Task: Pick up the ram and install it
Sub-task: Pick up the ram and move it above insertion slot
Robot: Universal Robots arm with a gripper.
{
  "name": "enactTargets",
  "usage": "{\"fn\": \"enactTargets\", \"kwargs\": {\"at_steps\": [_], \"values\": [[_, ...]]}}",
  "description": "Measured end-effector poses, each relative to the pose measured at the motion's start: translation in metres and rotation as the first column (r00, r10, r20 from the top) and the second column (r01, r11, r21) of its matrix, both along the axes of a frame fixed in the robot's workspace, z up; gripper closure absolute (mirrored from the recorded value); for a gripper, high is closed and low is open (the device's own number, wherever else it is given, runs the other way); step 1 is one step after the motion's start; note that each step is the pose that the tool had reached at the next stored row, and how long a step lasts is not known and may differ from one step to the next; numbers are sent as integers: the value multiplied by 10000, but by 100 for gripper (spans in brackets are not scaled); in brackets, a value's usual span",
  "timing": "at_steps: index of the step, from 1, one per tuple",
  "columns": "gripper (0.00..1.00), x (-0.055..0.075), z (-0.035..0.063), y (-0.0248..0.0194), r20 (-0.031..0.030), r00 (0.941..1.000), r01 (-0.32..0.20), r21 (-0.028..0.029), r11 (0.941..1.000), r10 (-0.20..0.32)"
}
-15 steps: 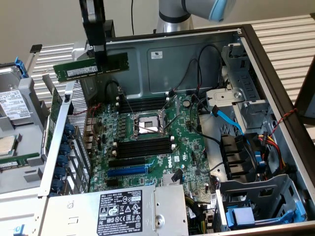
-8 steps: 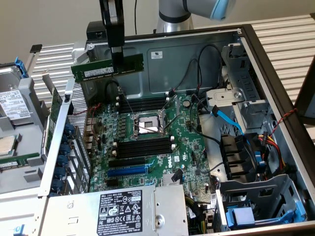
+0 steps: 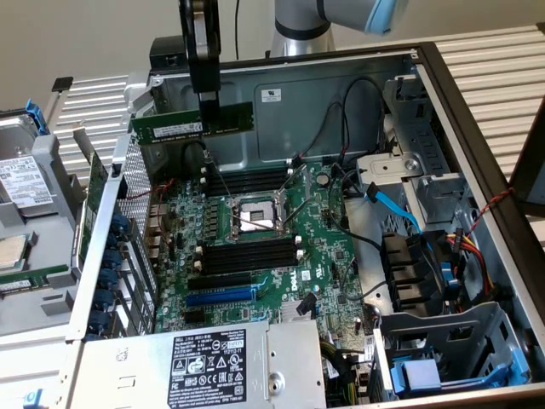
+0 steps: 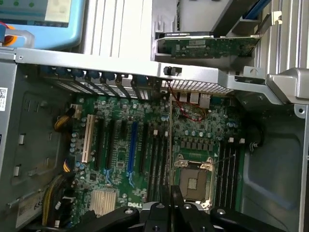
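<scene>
The end effector (image 3: 207, 115) is in the upper left of the exterior view, pointing straight down from the arm (image 3: 341, 13). It is closed on the ram (image 3: 170, 128), with its fingers pinching the stick just right of the stick's middle.

The ram is a long green stick held level and lengthwise, label side towards the camera. It hangs in the air above the open computer case (image 3: 477, 128), over the case's far left corner, and touches nothing but the fingers.

Below it lies the motherboard (image 3: 324, 256), with the processor socket (image 3: 255, 215) near the centre of the frame. One bank of black slots (image 3: 247, 179) sits just behind the socket, below the ram. A second bank (image 3: 251, 256) sits just in front of the socket. All of these slots are unfilled. The blue slot (image 3: 220, 296) lies nearer the camera, beside the power supply (image 3: 213, 366) at the bottom of the frame.

In the wrist view the end effector (image 4: 171, 208) is closed, and the ram (image 4: 170, 140) shows edge-on as a thin line running out from between the fingers. That line passes between the black slots and the processor socket (image 4: 195, 181). The blue slot (image 4: 130, 147) lies well apart from it.
</scene>
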State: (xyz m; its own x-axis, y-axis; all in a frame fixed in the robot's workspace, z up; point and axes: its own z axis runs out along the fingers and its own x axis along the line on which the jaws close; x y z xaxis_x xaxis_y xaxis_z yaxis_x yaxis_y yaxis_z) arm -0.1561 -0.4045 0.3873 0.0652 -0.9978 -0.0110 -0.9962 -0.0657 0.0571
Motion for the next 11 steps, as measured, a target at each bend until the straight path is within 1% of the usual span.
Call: {"fn": "enactTargets", "kwargs": {"at_steps": [2,3,6,7,8,11], "values": [[87,4,-2,0,-1,10000,1,-3,10000,-1],[87,4,-6,1,-1,10000,5,-18,10000,-5],[87,13,-18,23,14,10000,26,-179,9998,-26],[87,18,-21,41,21,10000,26,-236,9997,-25],[87,26,-27,63,32,10000,26,-266,9996,-25],[87,68,-43,88,38,10000,57,-269,9996,-56]]}}
